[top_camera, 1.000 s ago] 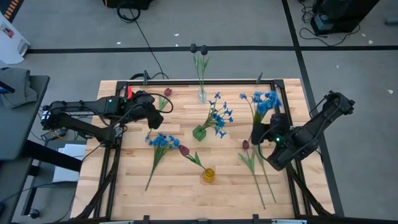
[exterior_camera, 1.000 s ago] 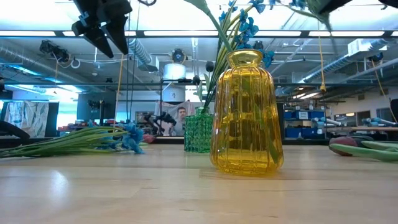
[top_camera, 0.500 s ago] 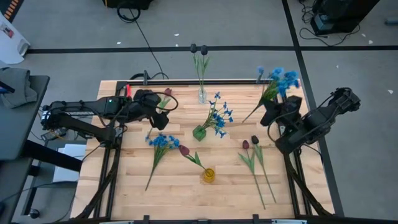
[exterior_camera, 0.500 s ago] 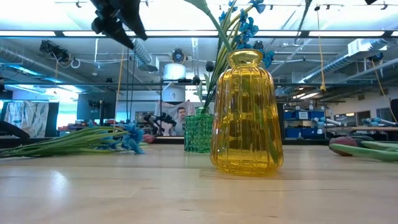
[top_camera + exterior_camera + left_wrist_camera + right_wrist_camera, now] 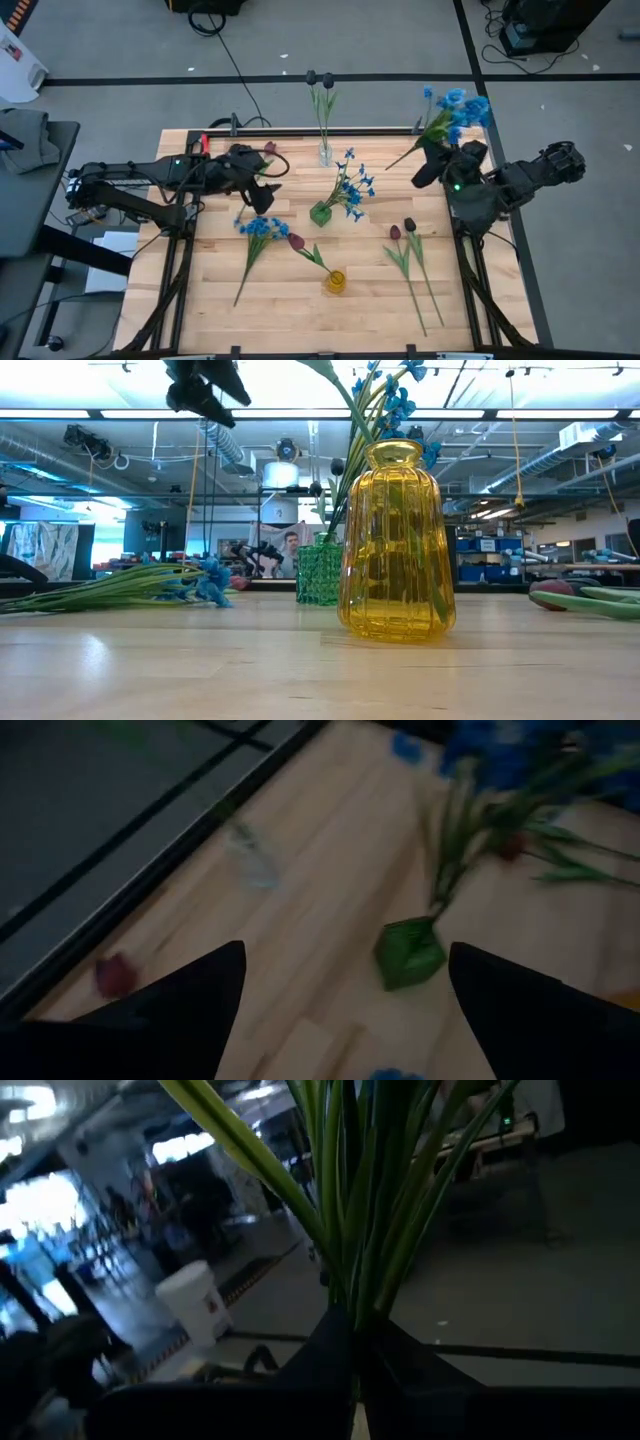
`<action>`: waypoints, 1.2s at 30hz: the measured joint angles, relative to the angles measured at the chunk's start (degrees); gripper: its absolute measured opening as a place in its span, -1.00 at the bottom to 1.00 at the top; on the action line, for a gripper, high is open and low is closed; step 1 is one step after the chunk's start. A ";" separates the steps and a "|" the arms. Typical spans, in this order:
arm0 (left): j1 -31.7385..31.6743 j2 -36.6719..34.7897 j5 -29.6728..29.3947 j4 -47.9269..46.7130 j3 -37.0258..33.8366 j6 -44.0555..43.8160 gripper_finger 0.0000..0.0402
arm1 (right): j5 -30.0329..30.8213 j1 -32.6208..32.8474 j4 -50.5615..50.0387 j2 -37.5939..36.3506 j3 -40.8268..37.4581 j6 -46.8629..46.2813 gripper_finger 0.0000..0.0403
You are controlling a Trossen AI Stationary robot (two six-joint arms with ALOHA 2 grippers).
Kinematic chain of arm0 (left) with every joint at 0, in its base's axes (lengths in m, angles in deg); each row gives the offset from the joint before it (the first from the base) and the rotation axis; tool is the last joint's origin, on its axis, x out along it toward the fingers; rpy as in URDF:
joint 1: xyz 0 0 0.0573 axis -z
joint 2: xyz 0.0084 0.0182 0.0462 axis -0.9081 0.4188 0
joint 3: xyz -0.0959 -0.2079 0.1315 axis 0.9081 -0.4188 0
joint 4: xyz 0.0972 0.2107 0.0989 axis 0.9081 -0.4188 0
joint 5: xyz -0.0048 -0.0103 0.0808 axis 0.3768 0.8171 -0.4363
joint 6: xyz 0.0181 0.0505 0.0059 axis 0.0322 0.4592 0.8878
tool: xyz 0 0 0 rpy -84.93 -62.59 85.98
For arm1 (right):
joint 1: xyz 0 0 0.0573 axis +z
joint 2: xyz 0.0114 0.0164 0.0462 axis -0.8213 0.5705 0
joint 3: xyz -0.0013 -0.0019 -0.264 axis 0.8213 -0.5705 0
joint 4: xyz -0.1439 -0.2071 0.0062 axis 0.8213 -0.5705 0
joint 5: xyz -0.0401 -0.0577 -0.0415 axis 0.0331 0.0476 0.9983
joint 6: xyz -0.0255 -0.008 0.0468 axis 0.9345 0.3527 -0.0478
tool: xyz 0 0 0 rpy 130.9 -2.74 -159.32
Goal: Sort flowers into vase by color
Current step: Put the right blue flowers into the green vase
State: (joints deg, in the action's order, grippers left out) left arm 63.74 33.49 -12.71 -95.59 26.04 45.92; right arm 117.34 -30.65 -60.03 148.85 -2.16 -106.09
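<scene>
Wooden table (image 5: 200, 300) holds three small vases and scattered flowers. Right hand (image 5: 437, 160) pinches a blue flower spray (image 5: 455, 108) raised over the far right corner; left hand (image 5: 262, 180), fingers spread, hovers far left.

A robotics lab or workshop: the pale wooden slatted table (image 5: 290, 300) on a black metal frame stands on a grey floor marked with black tape lines (image 5: 250, 78), a black cable (image 5: 225, 50) trailing across it at the upper left of the high view. In the low view, the background shows an open industrial ceiling with long fluorescent light strips (image 5: 150, 413), exposed silver ducts (image 5: 222, 445) and cluttered workbenches (image 5: 580, 565) at the right.
</scene>
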 joint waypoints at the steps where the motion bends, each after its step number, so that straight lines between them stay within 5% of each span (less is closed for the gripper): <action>1: 0.02 0.00 1.19 0.87 0.00 1.48 0.77 | -1.75 -1.02 3.95 0.21 0.00 5.13 -0.92; 7: 0.00 0.00 6.90 4.35 0.00 9.13 0.77 | -20.27 -8.73 27.58 1.72 0.00 35.30 -0.92; 12: 0.00 0.00 7.65 3.13 0.00 11.19 0.77 | -35.22 -16.06 39.16 2.21 0.00 47.03 -0.92; 22: 0.00 -0.01 9.62 1.65 0.00 11.16 0.77 | -63.66 -29.47 42.93 5.12 0.00 45.76 -0.92; 36: 0.01 -0.01 8.96 -0.53 0.00 8.18 0.77 | -81.66 -37.12 45.04 12.82 0.00 42.02 -0.92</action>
State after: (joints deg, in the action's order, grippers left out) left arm 63.75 33.48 -3.75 -96.12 26.04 54.10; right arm 35.67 -67.78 -14.98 161.66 -2.16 -64.07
